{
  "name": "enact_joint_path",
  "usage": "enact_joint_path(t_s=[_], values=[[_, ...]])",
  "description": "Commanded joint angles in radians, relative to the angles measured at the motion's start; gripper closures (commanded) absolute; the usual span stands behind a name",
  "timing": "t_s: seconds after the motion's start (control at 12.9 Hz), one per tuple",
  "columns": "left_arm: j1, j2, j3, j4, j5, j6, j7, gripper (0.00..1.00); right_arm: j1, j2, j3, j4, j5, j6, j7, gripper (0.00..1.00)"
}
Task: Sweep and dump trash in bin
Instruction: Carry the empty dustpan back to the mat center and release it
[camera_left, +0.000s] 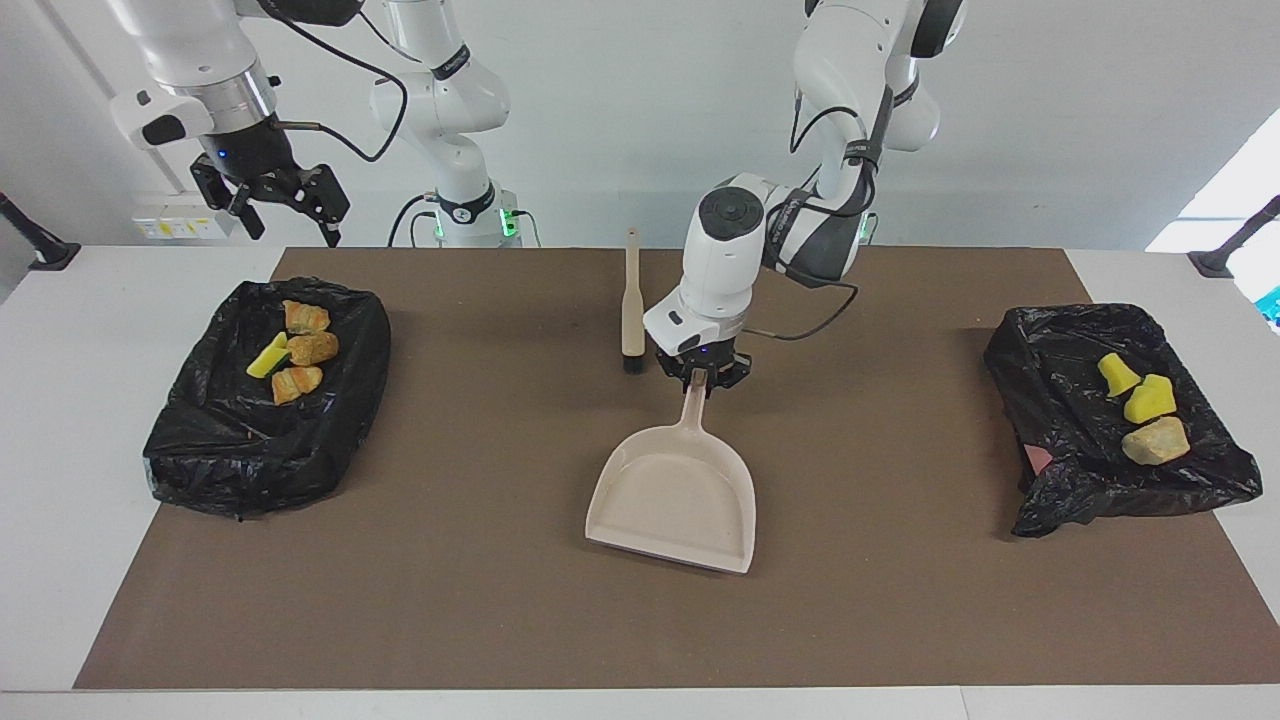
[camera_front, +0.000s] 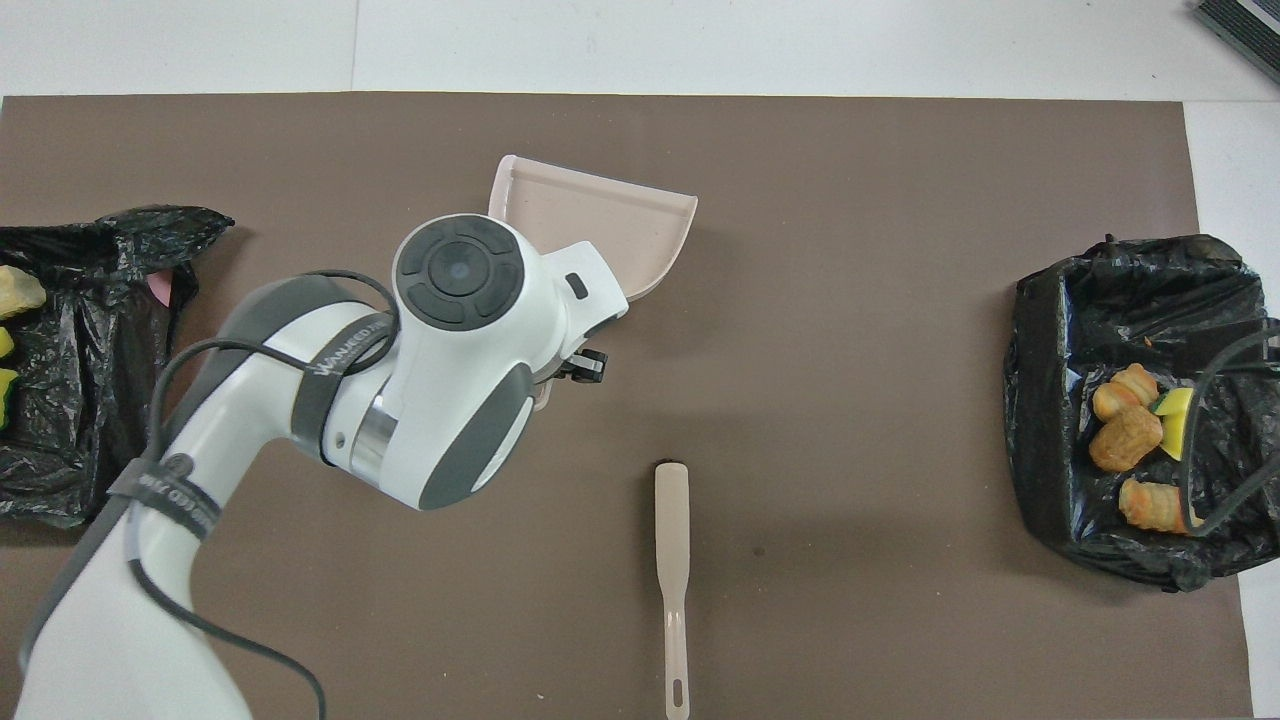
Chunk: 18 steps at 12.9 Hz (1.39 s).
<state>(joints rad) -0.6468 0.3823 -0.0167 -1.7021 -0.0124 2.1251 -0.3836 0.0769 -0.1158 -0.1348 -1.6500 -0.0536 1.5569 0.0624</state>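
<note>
The left gripper (camera_left: 698, 376) is clamped on the top of the handle of the dustpan (camera_left: 675, 494), over the middle of the brown mat (camera_left: 500, 600). Its jaws are closed tight on the handle, and the pan hangs from them with its open lip pointing away from the robots. The pan looks empty. Whether its lip touches the mat cannot be told.

The brush (camera_left: 632, 305) lies unheld on the mat, just beside the left gripper and toward the right arm's end, bristles pointing away from the robots.

The right gripper (camera_left: 288, 205) waits in the air with jaws apart, holding nothing, over the bench edge by its own bin.

All the trash is well apart from both sets of jaws. Four pieces (camera_left: 292, 350) lie in the black-lined bin (camera_left: 200, 440) at the right arm's end. Three pieces (camera_left: 1140, 405) lie in the black-lined bin (camera_left: 1040, 400) at the left arm's end. No scrap shows on the mat.

Judgement: sweeping and dumping look complete; the pan is probably held centrally for setting down beside the brush.
</note>
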Motion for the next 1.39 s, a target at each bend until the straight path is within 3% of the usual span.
enact_joint_path(t_s=[0.0,0.08,0.39,0.46,0.54,0.85,1.31], values=[[-0.031,0.009,0.021,0.01,-0.011,0.027,-0.104,0.93,-0.005,-0.007,0.003,0.003,0.021,-0.011,-0.018,0.0],[-0.031,0.009,0.021,0.007,-0.011,0.047,-0.145,0.78,-0.005,-0.007,0.003,0.003,0.021,-0.012,-0.018,0.0],[-0.034,0.009,0.021,0.001,-0.011,0.047,-0.153,0.53,-0.003,-0.007,0.003,0.003,0.021,-0.012,-0.018,0.0],[-0.034,0.009,0.021,0.001,-0.011,0.049,-0.159,0.23,-0.003,-0.007,0.004,0.003,0.021,-0.012,-0.018,0.0],[-0.034,0.009,0.021,0.001,-0.011,0.049,-0.164,0.04,-0.003,-0.007,0.003,0.003,0.021,-0.012,-0.018,0.0],[-0.014,-0.034,0.033,0.012,-0.006,0.01,-0.153,0.0,-0.003,-0.007,0.004,0.003,0.021,-0.012,-0.016,0.0],[0.14,-0.088,0.035,0.076,0.005,-0.109,-0.052,0.0,-0.003,-0.007,0.003,0.003,0.021,-0.012,-0.018,0.0]])
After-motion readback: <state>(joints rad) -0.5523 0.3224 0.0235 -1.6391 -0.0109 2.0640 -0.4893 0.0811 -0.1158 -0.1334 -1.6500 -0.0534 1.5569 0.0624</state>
